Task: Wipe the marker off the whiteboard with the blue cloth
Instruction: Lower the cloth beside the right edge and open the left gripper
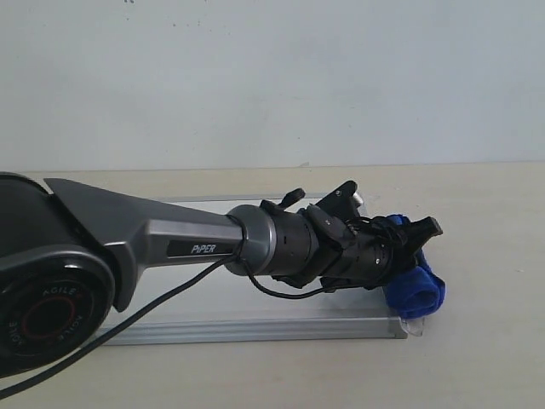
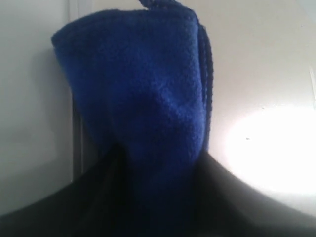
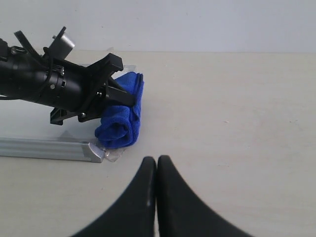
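The blue cloth lies as a rolled bundle at the right edge of the whiteboard, partly over the frame's corner. My left gripper has reached across the board and its fingers close round the cloth, which narrows where the dark fingers press it. From the right wrist view the cloth sits between the left gripper's two fingers, beside the board's silver frame. My right gripper hovers shut and empty over bare table, short of the cloth. The red marker line is hidden.
The left arm lies over most of the board and covers its surface. Clear tape sticks out at the board's near corner. Beige table stretches to the right of the cloth. A pale wall stands behind.
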